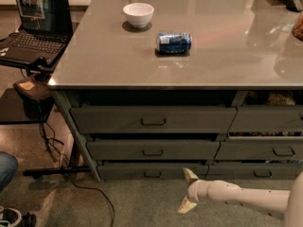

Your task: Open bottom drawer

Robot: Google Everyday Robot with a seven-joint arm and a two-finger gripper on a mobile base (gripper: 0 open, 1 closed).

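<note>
Grey desk carries white bowl and blue can on its side. Lowest of 3 at left, bottom drawer sits shut. Just right of its pull, gripper hovers low, jaws apart.

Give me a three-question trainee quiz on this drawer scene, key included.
1. True or false: the end effector is clamped on the pull of the bottom drawer.
2. What lies on its side on the table? A) a blue can B) a bottle C) a mug
3. Fill in: the white bowl stands ___ (upright / overturned).
Key: 1 false; it hangs open, low and to the right of that pull, not on it. 2 A. 3 upright.
</note>
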